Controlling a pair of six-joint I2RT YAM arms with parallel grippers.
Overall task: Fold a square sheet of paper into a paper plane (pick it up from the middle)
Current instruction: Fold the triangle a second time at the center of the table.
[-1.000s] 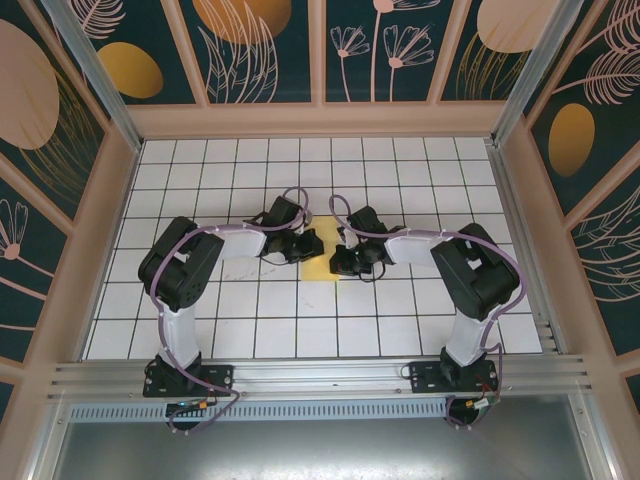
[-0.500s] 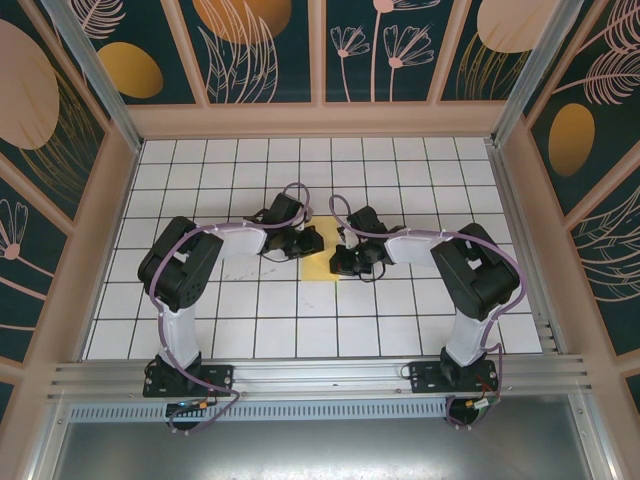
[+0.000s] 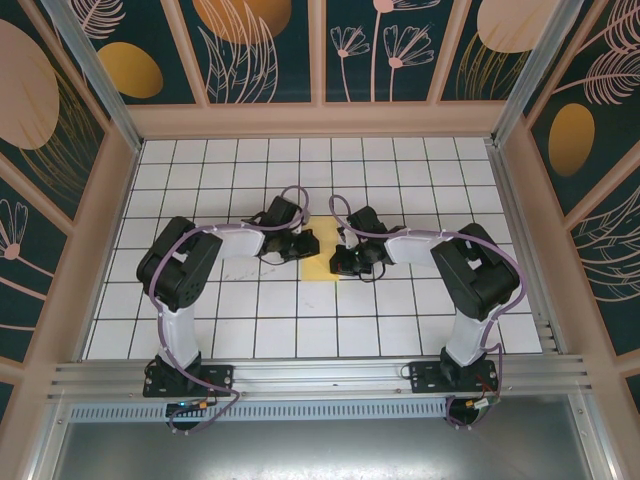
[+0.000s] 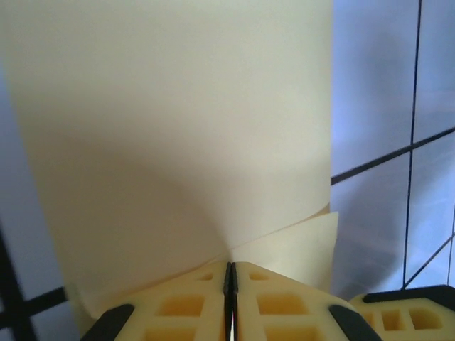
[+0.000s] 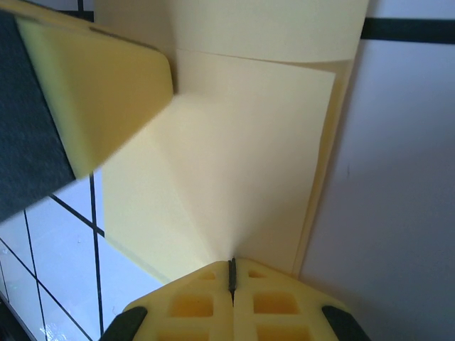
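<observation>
Left gripper [image 4: 229, 268]: clamped on paper sheet [image 4: 178, 128] | right gripper [image 5: 231, 264]: clamped on it too | sheet: pale-yellow, folded, layered

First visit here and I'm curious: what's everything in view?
sheet of paper: one, pale yellow, partly folded, mid-table
table: one, white tiles, under everything
wall panels: several, teal with tan plants, around the table
rail: one, silver, near edge
left arm, right arm: two, black, bolted by the rail
left tool: one, yellow pads, shut on the paper
right tool: one, yellow pads, shut on the paper
</observation>
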